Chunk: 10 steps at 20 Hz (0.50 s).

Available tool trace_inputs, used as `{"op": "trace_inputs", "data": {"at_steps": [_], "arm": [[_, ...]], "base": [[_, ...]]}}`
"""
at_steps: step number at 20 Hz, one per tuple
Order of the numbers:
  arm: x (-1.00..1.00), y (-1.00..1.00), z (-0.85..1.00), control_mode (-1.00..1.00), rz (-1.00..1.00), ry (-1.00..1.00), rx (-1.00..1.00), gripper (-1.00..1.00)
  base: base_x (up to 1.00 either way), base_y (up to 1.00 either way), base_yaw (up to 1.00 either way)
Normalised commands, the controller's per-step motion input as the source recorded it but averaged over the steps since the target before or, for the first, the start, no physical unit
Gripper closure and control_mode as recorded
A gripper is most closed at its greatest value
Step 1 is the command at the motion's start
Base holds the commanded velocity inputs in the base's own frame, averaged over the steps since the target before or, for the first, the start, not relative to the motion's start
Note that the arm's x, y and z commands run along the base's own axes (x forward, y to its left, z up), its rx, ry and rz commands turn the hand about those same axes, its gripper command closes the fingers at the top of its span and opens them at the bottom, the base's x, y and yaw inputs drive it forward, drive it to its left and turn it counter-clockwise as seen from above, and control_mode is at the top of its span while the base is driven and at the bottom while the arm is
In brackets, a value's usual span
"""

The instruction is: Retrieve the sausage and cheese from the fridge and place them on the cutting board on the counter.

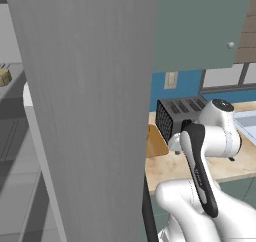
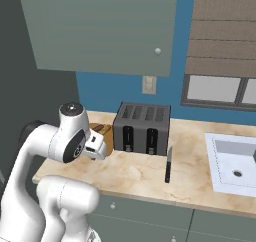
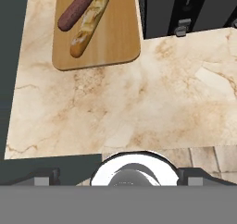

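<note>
Resting on your cutting board [image 3: 99, 38] beside a baguette [image 3: 91, 20], the sausage [image 3: 77, 8] is delivered; jaws standing apart and empty, you are leaving the cheese [image 1: 4, 77] sitting on its fridge shelf [image 1: 11, 88].

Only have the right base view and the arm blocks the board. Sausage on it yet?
Observer: Yes. In the hand view the sausage lies on the cutting board, right beside a paler bread stick.
Operator: Cheese there too?
Observer: No. In the left base view the cheese sits on a fridge shelf, at the far left edge.
Operator: Fridge shut?
Observer: No. The fridge door stands open in the left base view, with the shelves exposed beside it.
</note>
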Motion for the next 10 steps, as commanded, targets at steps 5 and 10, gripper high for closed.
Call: {"op": "trace_inputs", "data": {"at_steps": [5, 10], "arm": [[0.00, 0.00, 0.00, -1.00, 0.00, 0.00, 0.00, -1.00], [0.00, 0.00, 0.00, -1.00, 0.00, 0.00, 0.00, -1.00]], "base": [[0.00, 0.00, 0.00], [0.00, 0.00, 0.00]]}}
